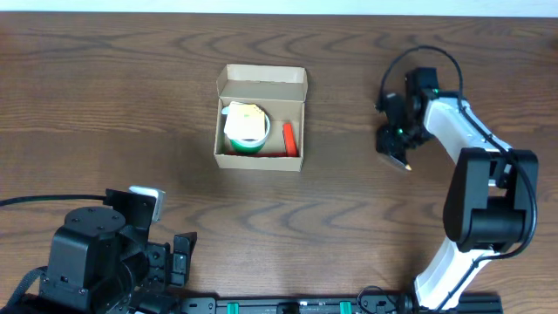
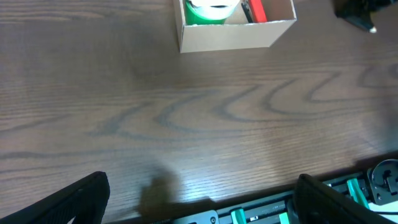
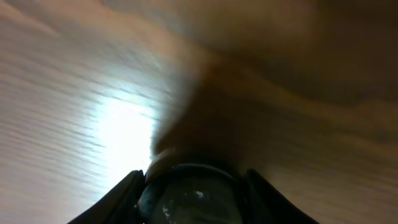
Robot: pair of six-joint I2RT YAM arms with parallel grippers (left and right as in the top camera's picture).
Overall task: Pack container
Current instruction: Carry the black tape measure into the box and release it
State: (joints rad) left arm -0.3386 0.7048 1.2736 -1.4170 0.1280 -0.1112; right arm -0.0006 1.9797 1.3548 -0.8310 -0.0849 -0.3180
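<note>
The box (image 1: 259,162) stands open on the bench (image 1: 105,105), a little left of the middle and nearer the far edge, with its lid flap folded back on the far side. It already holds a green roll (image 1: 246,131) at its left end and a red thing (image 1: 288,138) along its right wall.

The step in hand looks like bringing one more piece over. To do it well, lift clear of the bench first. Then cross toward the left edge high enough to pass the box's right wall, and come down over the free space between the green roll and the red thing without bumping the flap.

The right gripper (image 3: 193,177) is low over the bench, well to the right of the box. Its jaws appear clamped on a dark round thing (image 3: 186,199), which is too blurred to name.

The left gripper (image 2: 202,179) waits at the near left corner, jaws wide apart and empty.
</note>
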